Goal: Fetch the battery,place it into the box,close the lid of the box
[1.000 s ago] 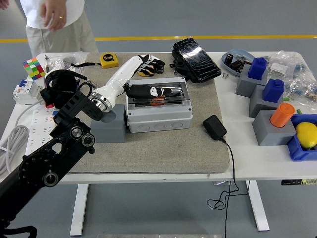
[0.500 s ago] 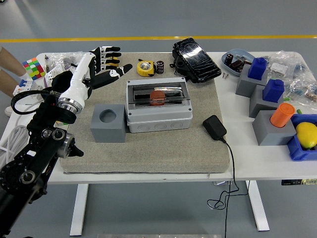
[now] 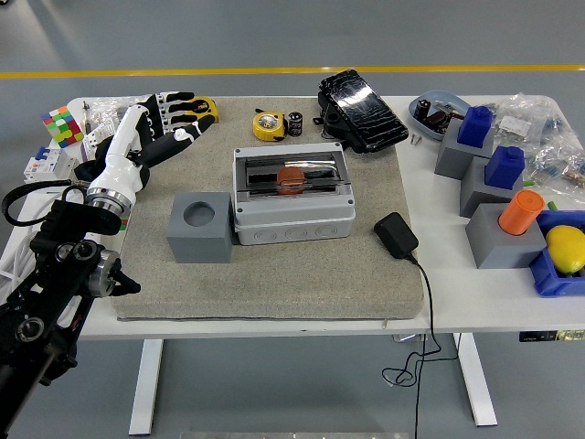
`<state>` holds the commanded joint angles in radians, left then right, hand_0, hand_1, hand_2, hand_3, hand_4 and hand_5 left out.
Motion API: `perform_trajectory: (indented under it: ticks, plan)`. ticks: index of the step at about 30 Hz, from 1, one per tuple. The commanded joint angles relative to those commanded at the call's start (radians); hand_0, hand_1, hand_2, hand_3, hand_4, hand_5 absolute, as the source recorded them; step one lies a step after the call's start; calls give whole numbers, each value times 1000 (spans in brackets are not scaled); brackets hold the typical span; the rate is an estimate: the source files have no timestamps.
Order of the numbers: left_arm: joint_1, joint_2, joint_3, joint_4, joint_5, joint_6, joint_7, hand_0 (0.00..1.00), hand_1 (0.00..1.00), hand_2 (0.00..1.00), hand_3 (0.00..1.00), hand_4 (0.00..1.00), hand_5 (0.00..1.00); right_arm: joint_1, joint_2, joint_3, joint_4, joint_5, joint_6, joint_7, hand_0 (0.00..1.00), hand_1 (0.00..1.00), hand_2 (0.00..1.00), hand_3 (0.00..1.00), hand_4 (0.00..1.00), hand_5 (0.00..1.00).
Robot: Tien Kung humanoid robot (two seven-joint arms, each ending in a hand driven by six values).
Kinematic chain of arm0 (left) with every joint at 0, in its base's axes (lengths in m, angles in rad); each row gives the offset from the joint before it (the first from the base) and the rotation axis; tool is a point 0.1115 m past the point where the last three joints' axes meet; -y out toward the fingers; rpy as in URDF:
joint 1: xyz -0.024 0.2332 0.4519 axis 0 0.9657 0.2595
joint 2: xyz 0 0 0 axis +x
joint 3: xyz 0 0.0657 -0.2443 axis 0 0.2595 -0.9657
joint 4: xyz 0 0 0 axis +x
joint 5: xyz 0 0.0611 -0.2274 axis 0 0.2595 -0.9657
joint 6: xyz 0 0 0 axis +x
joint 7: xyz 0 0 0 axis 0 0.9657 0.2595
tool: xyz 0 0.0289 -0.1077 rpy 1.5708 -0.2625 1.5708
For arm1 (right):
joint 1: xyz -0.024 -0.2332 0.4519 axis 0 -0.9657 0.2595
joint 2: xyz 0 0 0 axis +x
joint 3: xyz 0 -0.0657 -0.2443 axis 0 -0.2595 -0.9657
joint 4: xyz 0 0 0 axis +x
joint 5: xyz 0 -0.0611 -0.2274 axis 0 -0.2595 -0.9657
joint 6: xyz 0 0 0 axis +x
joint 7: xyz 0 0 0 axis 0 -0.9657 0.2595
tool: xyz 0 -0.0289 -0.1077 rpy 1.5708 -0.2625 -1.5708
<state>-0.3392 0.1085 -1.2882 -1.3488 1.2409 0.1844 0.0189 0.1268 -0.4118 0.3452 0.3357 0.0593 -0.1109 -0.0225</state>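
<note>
The grey box (image 3: pixel 292 218) stands mid-table on the grey mat, its clear lid lying flat over it. An orange-red battery (image 3: pixel 290 177) shows through the lid, inside the box. A small black battery (image 3: pixel 295 123) stands behind the box, next to a yellow tape measure (image 3: pixel 267 126). My left hand (image 3: pixel 174 114) is at the far left of the mat, well left of the box, with its fingers spread and holding nothing. The right arm is out of view.
A grey block with a round hole (image 3: pixel 198 226) touches the box's left side. A black adapter (image 3: pixel 396 234) with its cable lies to the right, and a black pouch (image 3: pixel 361 108) behind. Grey blocks with blue and orange pieces (image 3: pixel 501 201) stand at the right. A colour cube (image 3: pixel 61 124) is at the far left.
My left hand has come off the box lid and drawn back left and away, empty. The person at the top left has gone out of view.
</note>
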Motion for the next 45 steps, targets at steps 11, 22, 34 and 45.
perform_trajectory:
  ticks: [11, 22, 34, 45]
  plan:
    - [6, 9, 2, 5, 2, -22, 9, 557, 649, 675, 657, 998, 295, -2, 4, -2, 0, -1, 1, -1, 562, 592, 567, 542, 914, 476]
    - [20, 3, 7, 4, -34, -22, -50, 533, 632, 625, 633, 998, 294, 7, 2, -14, -1, 1, 3, -8, 563, 593, 567, 542, 914, 476]
    - [30, 17, 9, 0, -30, -32, -43, 515, 619, 579, 590, 993, 296, 10, 0, -33, -2, 7, 4, -12, 563, 593, 568, 542, 914, 478]
    - [38, 20, 12, -1, -36, -27, -54, 507, 613, 640, 595, 984, 296, 8, 4, -31, -1, 4, 4, -12, 562, 593, 569, 543, 914, 478]
